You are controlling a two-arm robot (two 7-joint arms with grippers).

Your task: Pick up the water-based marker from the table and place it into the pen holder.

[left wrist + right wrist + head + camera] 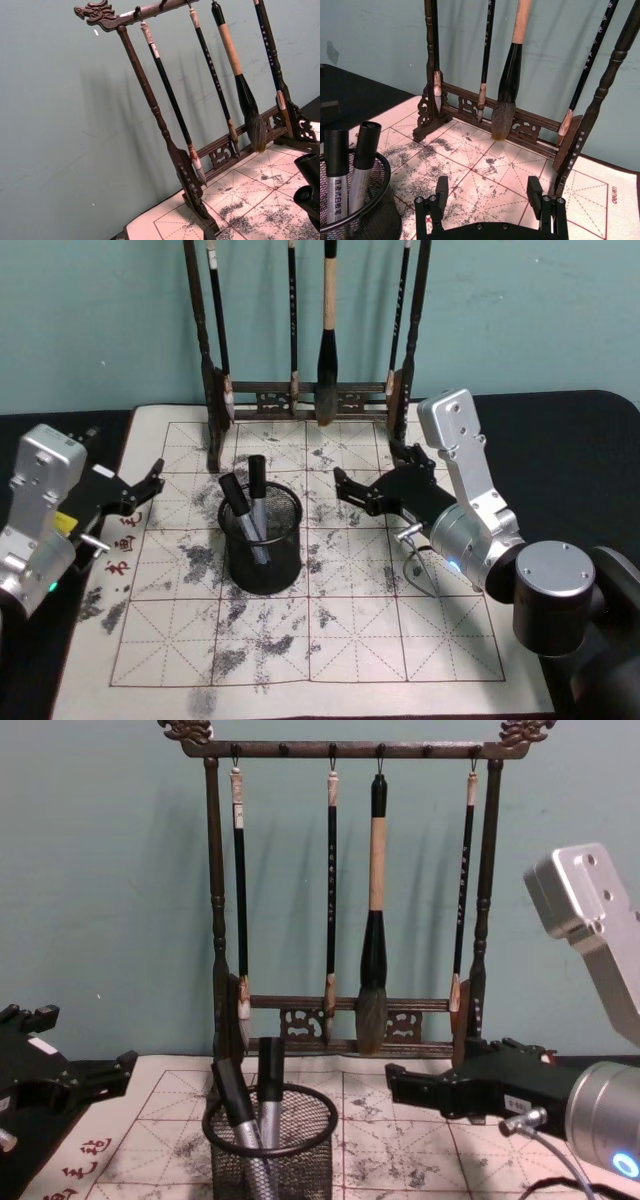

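Two silver markers (252,502) stand in the black mesh pen holder (262,540) on an ink-stained mat (330,640), the right hand (368,480) open and empty just beside it (left hand (150,483) idle, also open)

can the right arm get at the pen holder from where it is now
Probably yes. The right gripper hangs open just beside the pen holder, with bare mat between them. The two markers standing inside crowd the opening, though.
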